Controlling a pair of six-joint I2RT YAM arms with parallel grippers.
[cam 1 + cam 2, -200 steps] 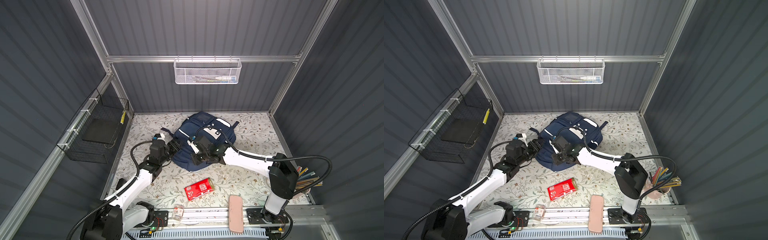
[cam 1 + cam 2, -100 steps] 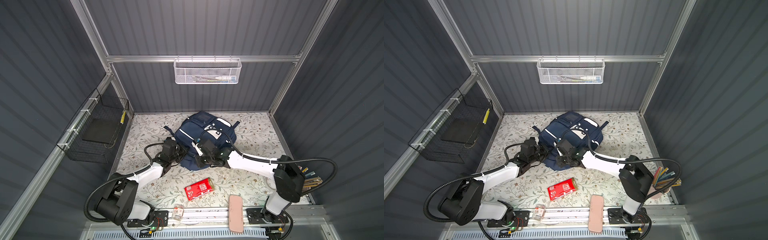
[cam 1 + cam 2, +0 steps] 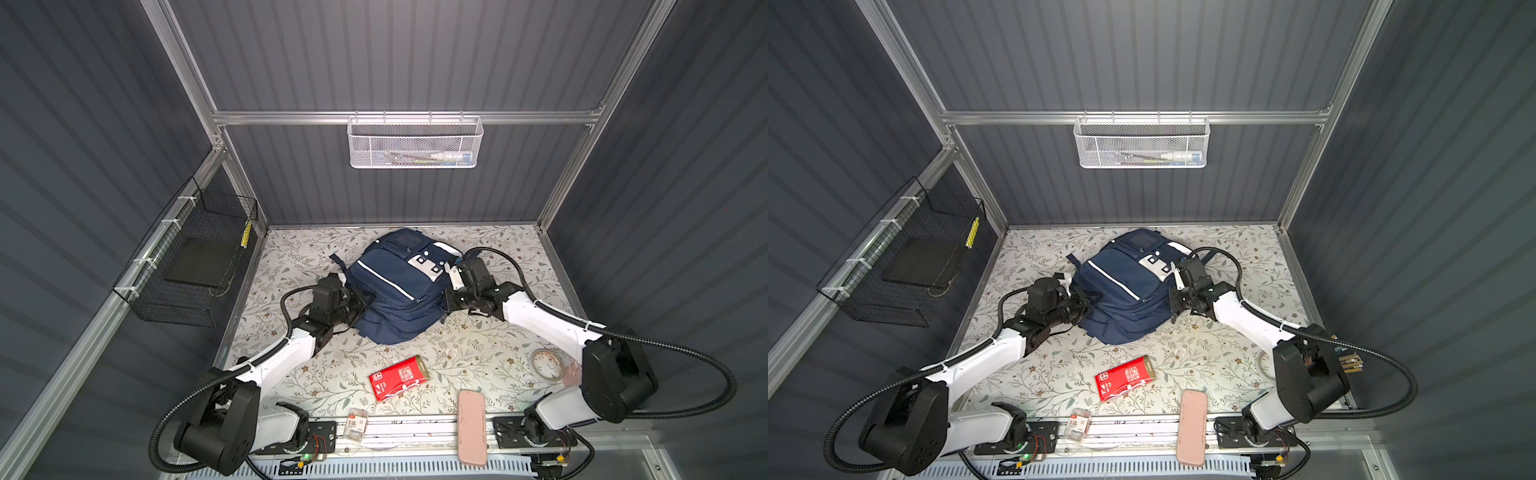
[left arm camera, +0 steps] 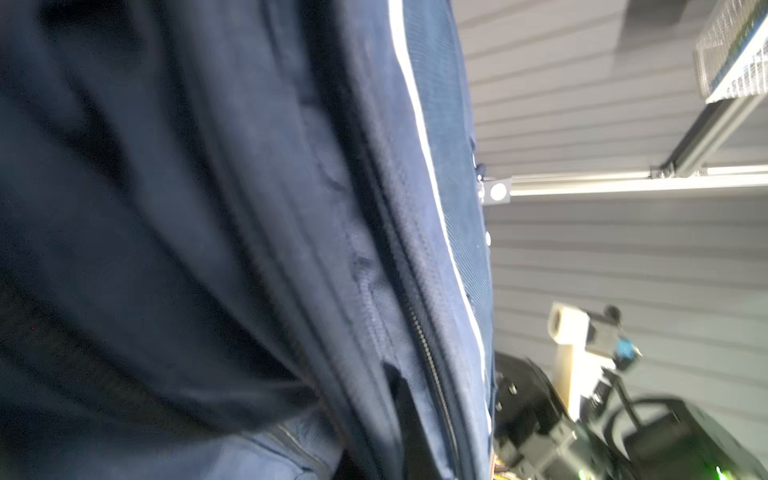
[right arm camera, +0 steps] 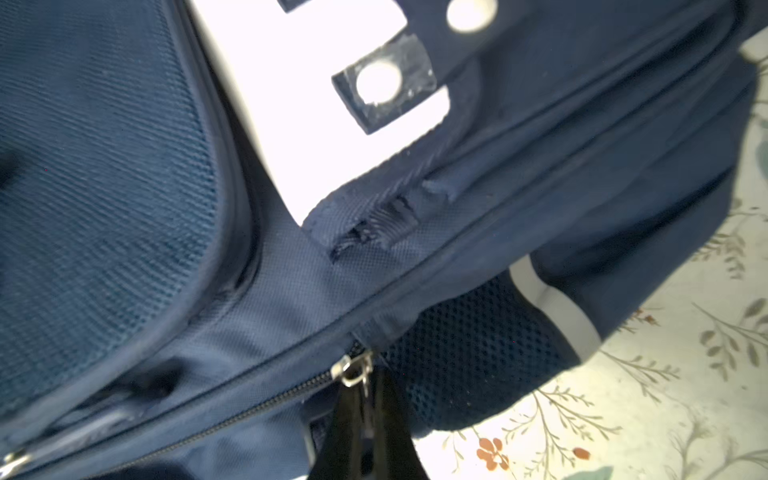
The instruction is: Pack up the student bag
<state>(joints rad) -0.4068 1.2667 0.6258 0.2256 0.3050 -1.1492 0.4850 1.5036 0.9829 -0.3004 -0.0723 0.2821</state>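
Observation:
The navy student bag (image 3: 395, 291) lies flat mid-table in both top views (image 3: 1121, 291). My left gripper (image 3: 362, 300) presses into its left side. In the left wrist view bag fabric (image 4: 208, 208) fills the left part of the frame. One dark finger (image 4: 409, 415) shows there between folds beside a zip, and the jaws are shut on the fabric. My right gripper (image 3: 448, 302) is at the bag's right side. In the right wrist view this gripper (image 5: 365, 392) is shut on a metal zip pull (image 5: 353, 372), next to the mesh side pocket (image 5: 469, 357).
A red packet (image 3: 398, 377), a pink case (image 3: 471, 427), a small clear packet (image 3: 357, 424) and a tape roll (image 3: 547, 363) lie near the front. A pen cup (image 3: 1347, 361) stands at the right. A white mesh basket (image 3: 413, 143) and a black wire basket (image 3: 195, 257) hang on the walls.
My left gripper has reached into the bag's left side and shut. My right gripper has moved to the right along the bag, staying shut. The bag has turned slightly.

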